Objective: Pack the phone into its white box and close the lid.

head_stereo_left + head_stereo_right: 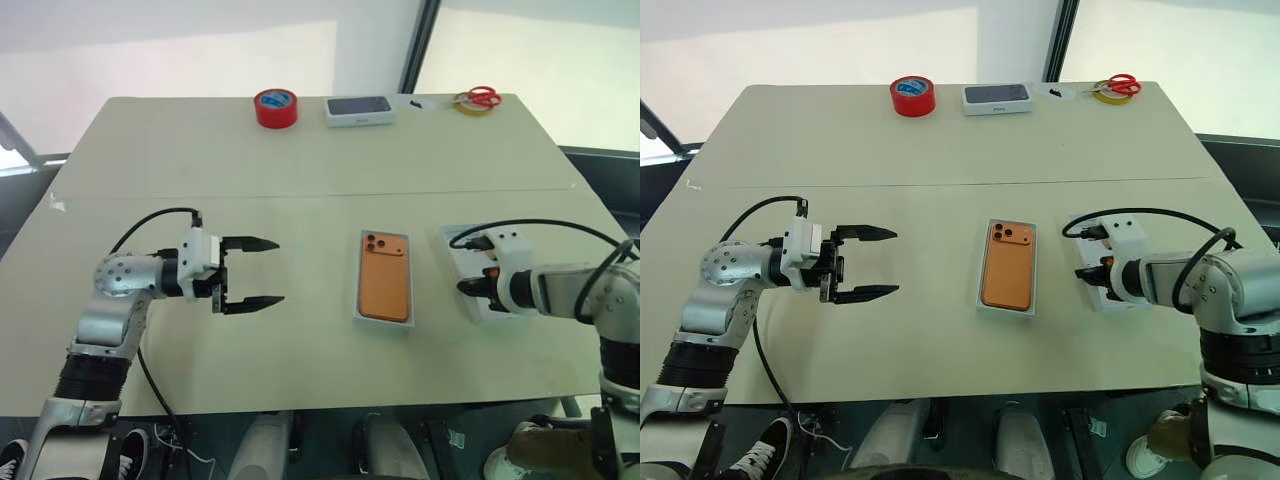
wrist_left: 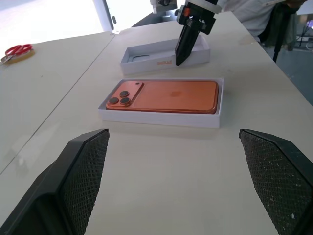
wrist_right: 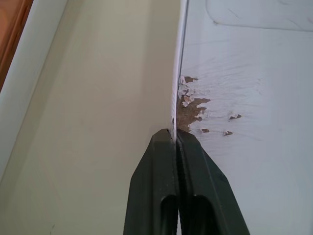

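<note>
The left gripper (image 1: 252, 272) hovers above the surface (image 1: 300, 180), its fingers (image 1: 250, 243) spread wide and pointing sideways toward the phone (image 1: 385, 276), with nothing between them. Ahead of those fingertips, well apart from them, the orange phone lies back-up (camera lenses at the far end) inside the white box (image 2: 161, 115), which sits flat on the surface. Beyond the box, the lid (image 2: 146, 54) lies inside-up. The right gripper (image 3: 174, 139) comes down on it, its fingers (image 3: 151, 186) pressed together on the lid's near wall, pinching that thin edge; the cardboard beside the fingertips is scuffed brown.
</note>
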Controlling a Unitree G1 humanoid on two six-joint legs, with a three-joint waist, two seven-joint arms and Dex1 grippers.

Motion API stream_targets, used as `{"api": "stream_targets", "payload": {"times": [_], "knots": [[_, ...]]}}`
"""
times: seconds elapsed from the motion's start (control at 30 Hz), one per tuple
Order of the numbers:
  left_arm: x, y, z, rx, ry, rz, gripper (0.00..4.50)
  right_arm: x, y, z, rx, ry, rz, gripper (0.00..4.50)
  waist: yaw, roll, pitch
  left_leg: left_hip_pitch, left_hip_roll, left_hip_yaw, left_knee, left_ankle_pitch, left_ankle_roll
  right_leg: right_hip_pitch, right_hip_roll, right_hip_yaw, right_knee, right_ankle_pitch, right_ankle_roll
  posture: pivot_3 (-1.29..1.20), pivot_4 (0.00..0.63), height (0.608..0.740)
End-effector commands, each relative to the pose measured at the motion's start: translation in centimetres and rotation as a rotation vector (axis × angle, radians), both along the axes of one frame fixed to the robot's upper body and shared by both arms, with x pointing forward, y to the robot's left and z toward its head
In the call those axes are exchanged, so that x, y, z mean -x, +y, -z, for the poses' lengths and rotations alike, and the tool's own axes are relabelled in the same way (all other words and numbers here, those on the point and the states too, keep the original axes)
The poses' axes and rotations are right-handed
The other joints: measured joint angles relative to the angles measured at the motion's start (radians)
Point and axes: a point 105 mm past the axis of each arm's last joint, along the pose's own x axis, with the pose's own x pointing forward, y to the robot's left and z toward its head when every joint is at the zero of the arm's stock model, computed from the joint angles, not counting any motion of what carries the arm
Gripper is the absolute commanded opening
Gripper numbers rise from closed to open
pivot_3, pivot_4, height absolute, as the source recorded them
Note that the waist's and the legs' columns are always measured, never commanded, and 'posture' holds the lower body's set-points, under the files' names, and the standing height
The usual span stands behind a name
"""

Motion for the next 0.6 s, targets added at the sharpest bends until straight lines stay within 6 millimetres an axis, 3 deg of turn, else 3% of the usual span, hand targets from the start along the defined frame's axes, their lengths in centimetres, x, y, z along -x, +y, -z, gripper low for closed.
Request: {"api": "stream_targets", "payload": {"times": [0.03,0.17,0.3,0.4,0.57,0.6], "knots": [[-0.7,0.2,-0.5,0.006,0.024,-0.029,3.96,-1.6,0.5,-2.7,0.008,-0.129,0.002,0.0,0.0,0.001,0.0,0.0,0.0,0.0,0.0,0.0,0.0,-0.001,0.0,0.0,0.0,0.0,0.0,0.0,0.15,0.738],[-0.8,0.0,-0.7,0.064,0.075,-0.056,2.18,-3.3,3.8,-6.2,-0.003,-0.405,-0.177,0.0,0.0,0.001,0.001,-0.001,0.0,0.0,0.0,0.0,0.0,-0.002,0.001,0.0,0.001,0.0,0.001,0.0,0.15,0.738],[-1.4,-0.5,-0.7,0.137,0.1,-0.128,0.24,-5.1,6.5,-9.4,-0.381,-0.58,-0.126,0.0,-0.001,0.0,0.0,0.0,0.0,0.0,0.0,0.001,-0.001,-0.001,0.001,0.0,0.003,0.001,0.002,0.0,0.15,0.738],[-2.3,-0.6,-0.9,0.202,0.092,-0.214,0.05,-5.5,8.7,-12.0,-0.697,-0.675,-0.136,0.0,0.001,0.001,0.001,-0.001,0.0,0.001,0.0,0.002,-0.002,0.0,0.001,0.001,0.009,0.001,0.002,0.0,0.15,0.738],[-2.5,-1.3,-0.7,0.266,0.146,-0.257,0.05,-3.2,13.7,-10.8,-0.995,-0.53,-0.254,0.0,0.004,0.0,0.0,0.0,0.0,0.001,0.0,0.003,-0.003,-0.004,0.001,0.001,0.01,0.001,0.002,0.0,0.15,0.738],[-2.2,-1.6,-0.7,0.27,0.147,-0.254,0.05,-1.6,15.3,-10.4,-1.08,-0.468,-0.325,0.0,0.002,0.0,0.0,0.0,0.0,0.001,0.0,0.003,-0.003,-0.004,0.001,0.001,0.011,0.001,0.002,0.0,0.15,0.738]]}}
